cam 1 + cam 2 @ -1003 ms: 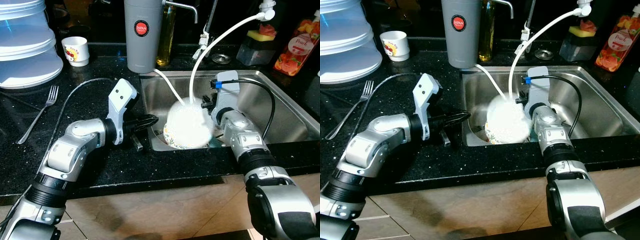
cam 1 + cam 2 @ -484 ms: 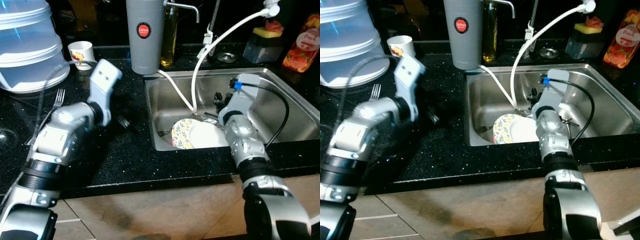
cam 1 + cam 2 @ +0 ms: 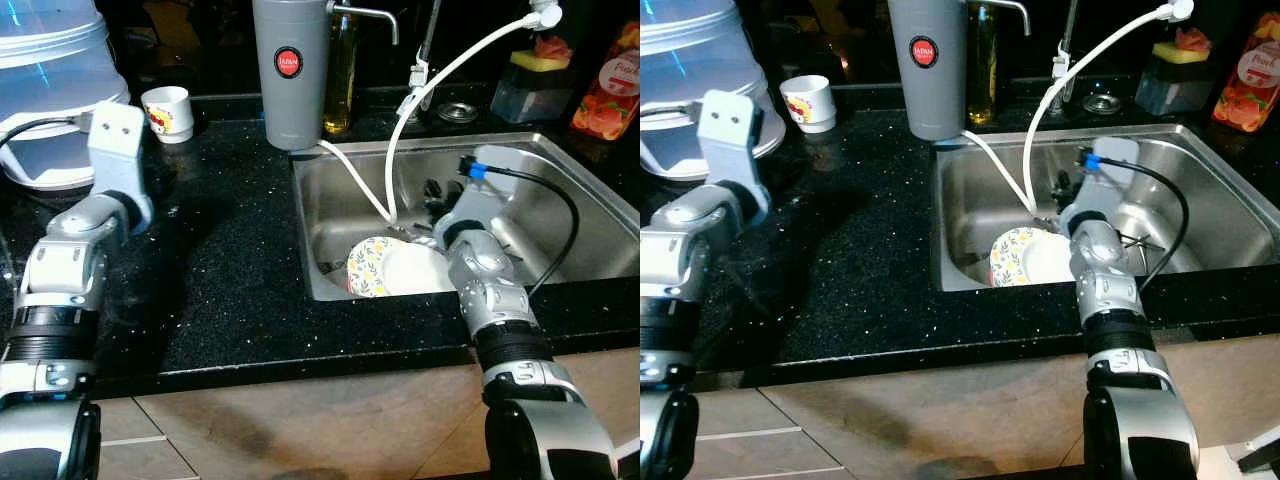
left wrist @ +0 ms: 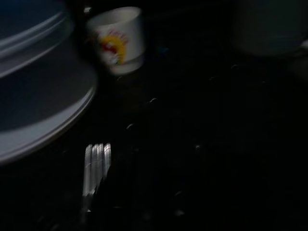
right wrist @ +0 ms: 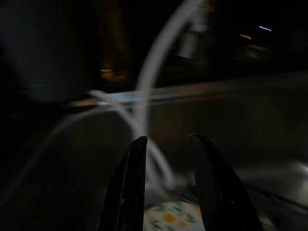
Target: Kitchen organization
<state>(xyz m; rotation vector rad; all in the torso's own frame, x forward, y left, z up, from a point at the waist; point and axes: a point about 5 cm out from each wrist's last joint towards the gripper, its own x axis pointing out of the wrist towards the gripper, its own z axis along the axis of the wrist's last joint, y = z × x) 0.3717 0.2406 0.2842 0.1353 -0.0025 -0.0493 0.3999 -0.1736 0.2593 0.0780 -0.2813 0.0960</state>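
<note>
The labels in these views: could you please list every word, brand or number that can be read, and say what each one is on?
"Peach": on the label of the red bottle at the far right of the counter, only just legible.
Red round badge on the grey canister: white lettering, too small to read.
White cup: a red and yellow print, no legible words.
Floral plate in the sink: pattern only.

Our two arms are silver, jointed in rounded segments with black ribbed bands. A pale grey camera block (image 3: 118,143) caps the left wrist; a black cable with a blue plug (image 3: 468,169) loops from the right wrist's block.
</note>
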